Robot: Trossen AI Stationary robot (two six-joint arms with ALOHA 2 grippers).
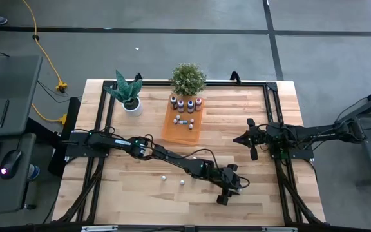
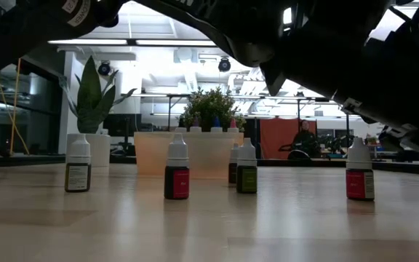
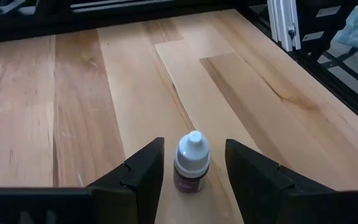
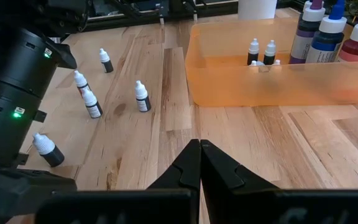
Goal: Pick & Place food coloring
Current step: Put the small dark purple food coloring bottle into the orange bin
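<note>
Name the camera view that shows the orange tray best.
The high view shows the whole orange tray from above, beside the two potted plants, with bottles at its far end. The right wrist view shows one translucent wall close up. The low view shows a pale side. The left wrist view misses it.

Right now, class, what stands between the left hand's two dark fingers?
One small white-capped food coloring bottle stands upright between the left hand's fingers, gaps either side, in the left wrist view.
</note>
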